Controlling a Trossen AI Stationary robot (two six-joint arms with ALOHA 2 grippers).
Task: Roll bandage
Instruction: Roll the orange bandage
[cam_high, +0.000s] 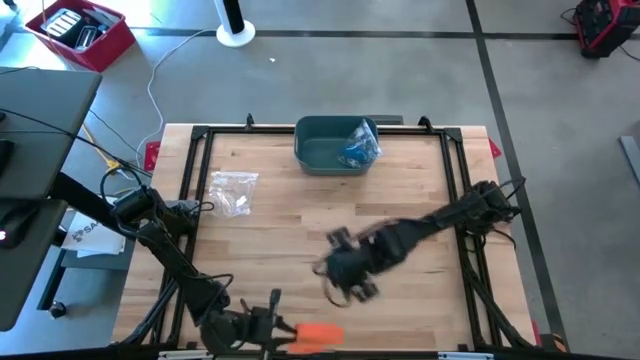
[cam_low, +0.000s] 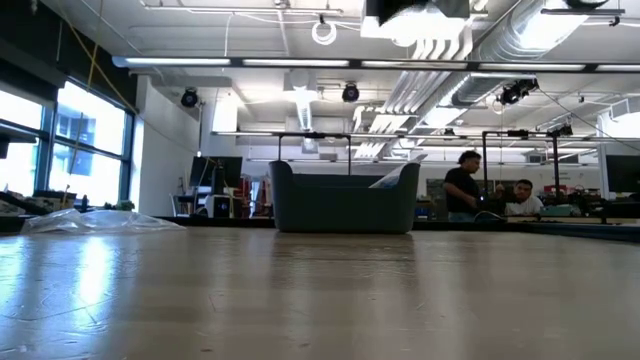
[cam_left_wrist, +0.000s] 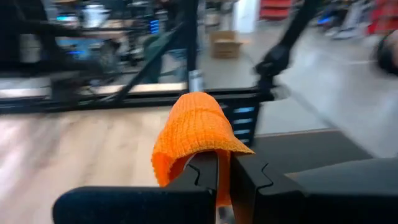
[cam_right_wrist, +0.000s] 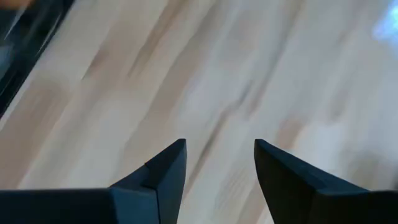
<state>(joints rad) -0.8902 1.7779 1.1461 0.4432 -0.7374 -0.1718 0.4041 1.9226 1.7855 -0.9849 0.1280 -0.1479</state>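
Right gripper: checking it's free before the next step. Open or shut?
Open. The right gripper shows bare table between its spread fingers, nothing held.

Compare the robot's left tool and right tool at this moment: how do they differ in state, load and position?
The left tool is shut on the orange bandage; the right tool is open and holds nothing. The left tool sits at the table's near edge, while the right tool hangs over bare wood nearer the middle. Both have two dark fingers.
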